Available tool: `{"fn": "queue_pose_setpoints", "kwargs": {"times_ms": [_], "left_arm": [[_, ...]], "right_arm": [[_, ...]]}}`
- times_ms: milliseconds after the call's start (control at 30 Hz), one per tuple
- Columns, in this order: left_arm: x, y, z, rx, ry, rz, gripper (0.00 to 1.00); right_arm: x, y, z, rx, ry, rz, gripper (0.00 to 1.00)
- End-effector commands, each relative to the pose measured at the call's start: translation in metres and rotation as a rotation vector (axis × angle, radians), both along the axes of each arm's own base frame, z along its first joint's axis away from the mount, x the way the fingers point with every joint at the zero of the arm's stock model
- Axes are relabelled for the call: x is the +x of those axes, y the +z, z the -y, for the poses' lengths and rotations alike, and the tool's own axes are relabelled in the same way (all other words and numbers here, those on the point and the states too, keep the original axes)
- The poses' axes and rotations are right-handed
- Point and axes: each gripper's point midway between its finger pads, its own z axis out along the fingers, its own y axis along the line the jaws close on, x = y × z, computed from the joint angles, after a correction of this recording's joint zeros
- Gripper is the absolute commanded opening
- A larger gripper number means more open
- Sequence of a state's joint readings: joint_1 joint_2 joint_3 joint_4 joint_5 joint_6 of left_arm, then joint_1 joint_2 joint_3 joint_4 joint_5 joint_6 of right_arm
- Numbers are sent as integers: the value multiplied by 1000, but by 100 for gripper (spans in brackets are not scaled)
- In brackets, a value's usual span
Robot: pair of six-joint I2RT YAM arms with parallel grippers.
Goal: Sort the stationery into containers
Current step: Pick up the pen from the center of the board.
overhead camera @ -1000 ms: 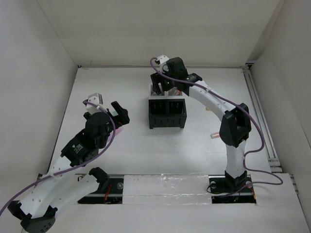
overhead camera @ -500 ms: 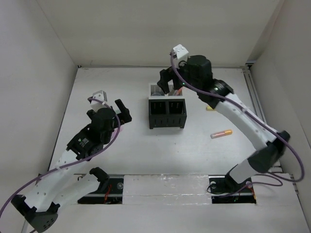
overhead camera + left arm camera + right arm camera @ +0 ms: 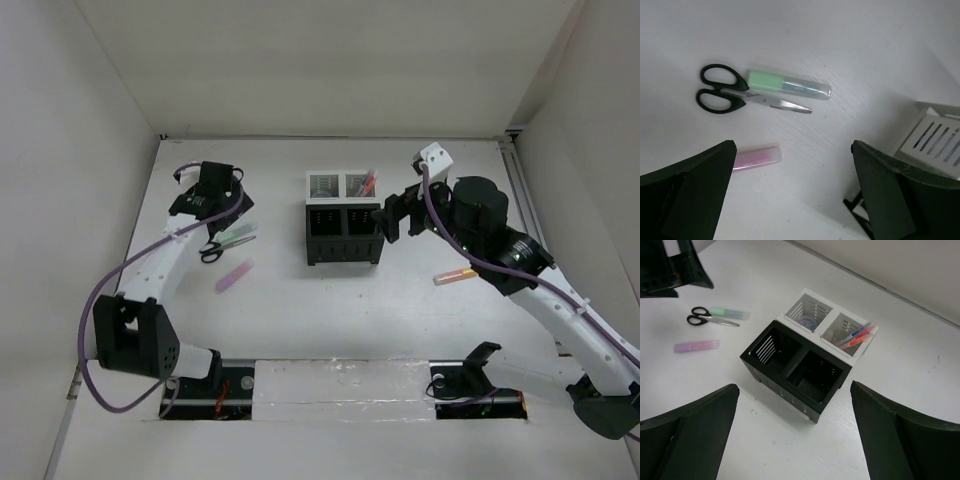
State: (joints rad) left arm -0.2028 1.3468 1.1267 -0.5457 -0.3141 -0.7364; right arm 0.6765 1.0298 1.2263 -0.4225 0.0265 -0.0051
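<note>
Showing the desk (image 3: 300, 320) boxed in by white walls (image 3: 330, 60) at the left, back and right, with open surface in front of the containers (image 3: 344, 232) and to either side of them. These four bins, two black nearer and two white behind, stand touching in one square block at mid-desk. Several pens (image 3: 857, 335) lean in the right white bin. The left end effector (image 3: 794, 150), fingers spread and holding nothing, hovers over the scissors (image 3: 722, 94) and green marker (image 3: 787, 86), which lie side by side near the left wall. A pink marker (image 3: 756, 157) lies apart from them, nearer the front. The right end effector (image 3: 794, 386), likewise spread and empty, hangs near the block's right side. An orange marker (image 3: 455, 275) lies on the desk beside its arm.
</note>
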Motion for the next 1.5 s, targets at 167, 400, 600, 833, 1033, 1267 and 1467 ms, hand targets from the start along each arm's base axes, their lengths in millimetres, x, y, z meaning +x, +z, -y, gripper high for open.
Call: {"fn": "queue_pose_setpoints", "kwargs": {"times_ms": [167, 400, 600, 833, 1033, 1267, 1467], "left_arm": [[39, -3, 0, -148, 399, 4, 100], [39, -27, -11, -159, 627, -25, 100], [40, -53, -9, -180, 691, -52, 100], [43, -82, -16, -137, 711, -87, 89], [48, -99, -24, -128, 716, -73, 85], [49, -117, -31, -136, 719, -93, 79], [53, -123, -30, -132, 709, -95, 63]], "right_arm": [[-19, -6, -12, 76, 79, -15, 100], [-29, -18, -28, 101, 145, -50, 100], [-37, -17, -34, 121, 172, -58, 100], [-42, -21, -36, 126, 191, -55, 100], [-45, -20, -33, 138, 190, -54, 100], [-48, -24, -35, 132, 198, -62, 100], [-47, -22, -36, 137, 199, -55, 100]]}}
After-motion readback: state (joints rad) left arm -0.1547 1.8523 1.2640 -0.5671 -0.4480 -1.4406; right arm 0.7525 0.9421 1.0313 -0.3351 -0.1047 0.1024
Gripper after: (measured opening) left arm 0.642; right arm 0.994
